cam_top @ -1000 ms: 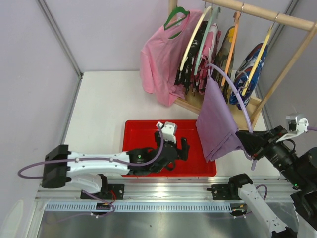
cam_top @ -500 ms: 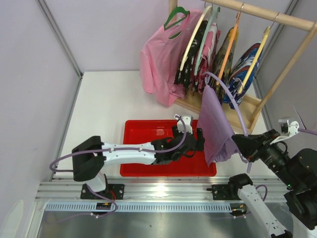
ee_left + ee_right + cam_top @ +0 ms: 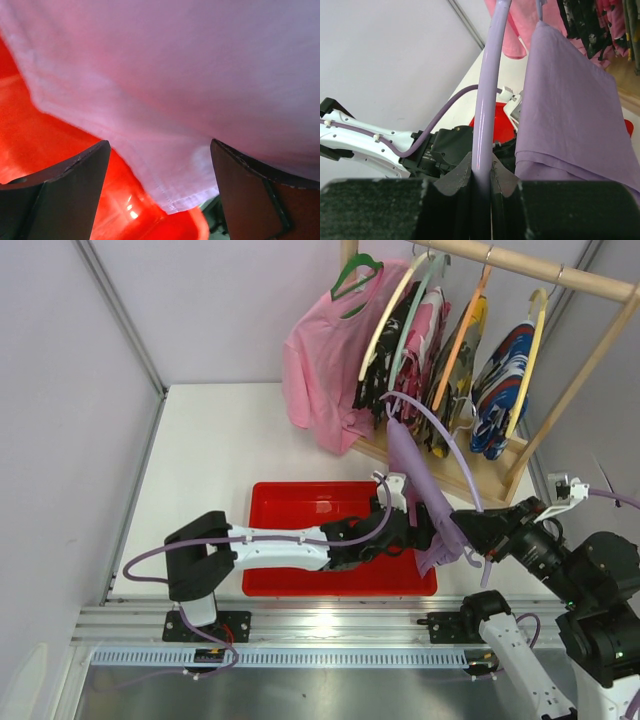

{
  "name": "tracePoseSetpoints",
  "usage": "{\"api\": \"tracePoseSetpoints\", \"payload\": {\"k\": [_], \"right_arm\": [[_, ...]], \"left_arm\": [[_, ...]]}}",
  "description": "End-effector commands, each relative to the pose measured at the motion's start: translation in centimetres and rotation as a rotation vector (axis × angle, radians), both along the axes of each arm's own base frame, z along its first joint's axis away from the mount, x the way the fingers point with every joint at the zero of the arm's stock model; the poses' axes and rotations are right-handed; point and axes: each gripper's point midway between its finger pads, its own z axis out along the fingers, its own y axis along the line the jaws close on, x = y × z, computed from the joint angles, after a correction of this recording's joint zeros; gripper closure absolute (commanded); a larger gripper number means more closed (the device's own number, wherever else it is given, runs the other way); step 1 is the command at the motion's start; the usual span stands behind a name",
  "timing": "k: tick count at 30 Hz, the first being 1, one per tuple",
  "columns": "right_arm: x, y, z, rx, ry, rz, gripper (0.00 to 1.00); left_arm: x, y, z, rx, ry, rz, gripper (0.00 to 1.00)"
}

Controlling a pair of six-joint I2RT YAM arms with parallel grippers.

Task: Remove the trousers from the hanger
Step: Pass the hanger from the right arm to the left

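**Lavender trousers on the hanger, between two claws**

Right claw (image 3: 481, 172): pressed together on the thin lavender hanger (image 3: 487, 75), pinching its rod between both fingers. Holds it slanted, rising up and away from the fingertips toward the wooden rack (image 3: 520, 270).

Lavender trousers (image 3: 570, 115): draped over that hanger, just to the right of the right claw's fingers in its wrist view, folded edge close beside the pinch. Hang off the rack, in front of it, down toward the left claw.

Left claw (image 3: 159, 150): spread wide, pinching nothing. Reaches across from the left, opposite the right claw, with the cloth between the two. From its wrist view, filled above and ahead with pale lavender cloth; hem corner dips into the gap between the two dark fingers (image 3: 75, 190). Cannot tell whether either finger touches the cloth.

Red tray (image 3: 45, 150): directly under the left claw, below the hanging hem; blurred up close.

Black speckled trousers (image 3: 380, 380): well beyond both claws, on a pale hanger on the rack, just beside the pink shirt (image 3: 320, 360) at the rack's left end.

Blue-red-white garment (image 3: 505, 380): on the rack too, far side, up and past the right claw.
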Motion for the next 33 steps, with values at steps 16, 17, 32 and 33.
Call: {"api": "tracePoseSetpoints", "payload": {"k": [16,17,32,33], "right_arm": [[-1.8,-3.1,9.6,0.016,-0.319,-0.162,1.00],[-1.8,-2.7,9.6,0.016,-0.328,-0.143,1.00],[1.1,0.5,2.4,0.069,-0.136,0.006,1.00],[1.2,0.7,2.2,0.076,-0.123,0.014,1.00]], "left_arm": [[-0.2,-5.3,8.5,-0.172,-0.082,-0.132,0.12],[-0.1,-4.8,8.2,-0.167,-0.079,-0.121,0.12],[0.3,2.3,1.5,-0.081,0.033,-0.002,0.12],[0.2,2.7,2.1,-0.095,0.030,0.003,0.12]]}}
